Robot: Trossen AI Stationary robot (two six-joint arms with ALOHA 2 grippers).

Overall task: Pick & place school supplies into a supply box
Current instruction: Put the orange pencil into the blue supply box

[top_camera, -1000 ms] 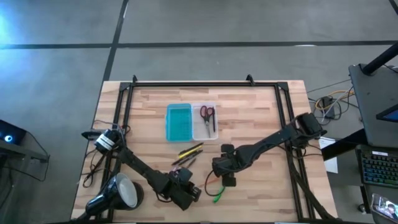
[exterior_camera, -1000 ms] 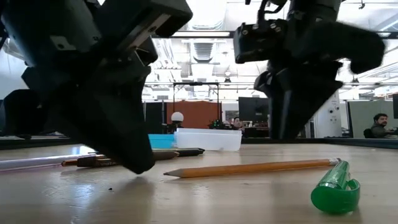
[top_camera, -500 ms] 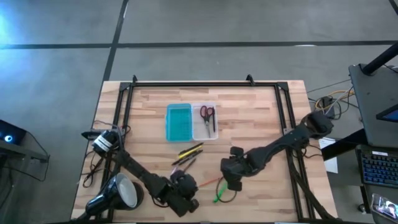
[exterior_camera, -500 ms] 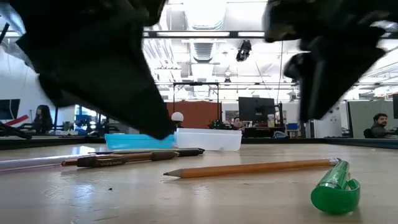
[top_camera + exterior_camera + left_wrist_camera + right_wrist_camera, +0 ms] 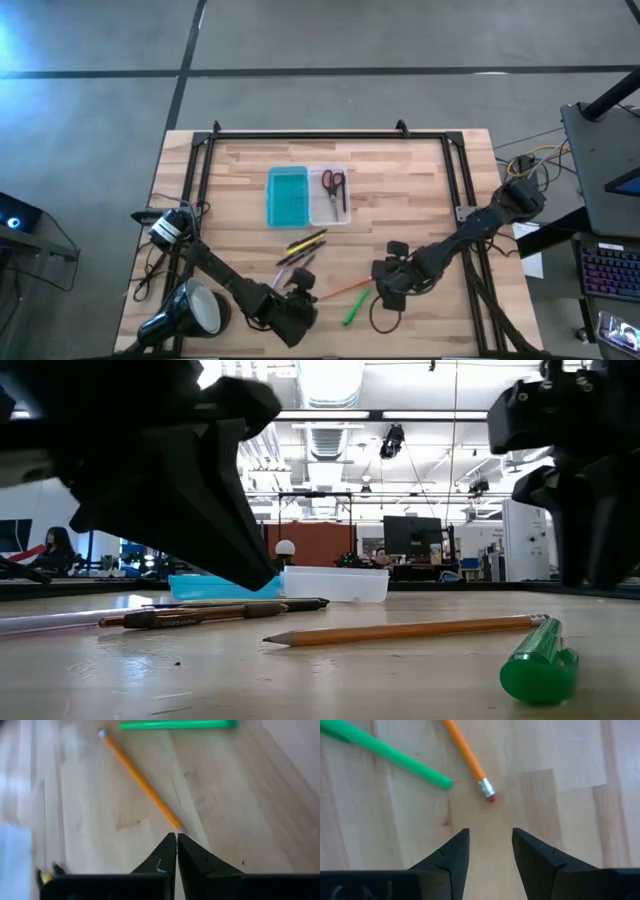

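The supply box (image 5: 307, 195) lies open on the table, its turquoise half (image 5: 288, 196) on the left. Its clear half (image 5: 330, 200) holds the red-handled scissors (image 5: 333, 181). Several pens (image 5: 303, 248) lie nearer the near edge. The yellow pencil (image 5: 345, 290) and the green marker (image 5: 354, 307) lie flat nearer still. My left gripper (image 5: 176, 837) is shut, with its tips above the pencil's sharpened tip (image 5: 178, 825). My right gripper (image 5: 490, 834) is open and hovers just beyond the pencil's eraser end (image 5: 489, 795), beside the marker (image 5: 385, 751). My left gripper comes at the pencil along its length with shut fingertips (image 5: 171, 840) a little above the sharpened tip. They do not touch it. The pencil lies flat on the table.
A black-and-white desk lamp (image 5: 190, 310) sits at the table's near left corner beside the left arm. A black frame (image 5: 320, 135) runs along the table's far and side edges. Bare wood lies between the box and the right arm.
My right gripper has moved from over the pencil toward the table's right and near edges, and now stands past the eraser end. My left gripper has turned and risen a little, still near the pencil's tip. The pencil, marker and pens have stayed put.
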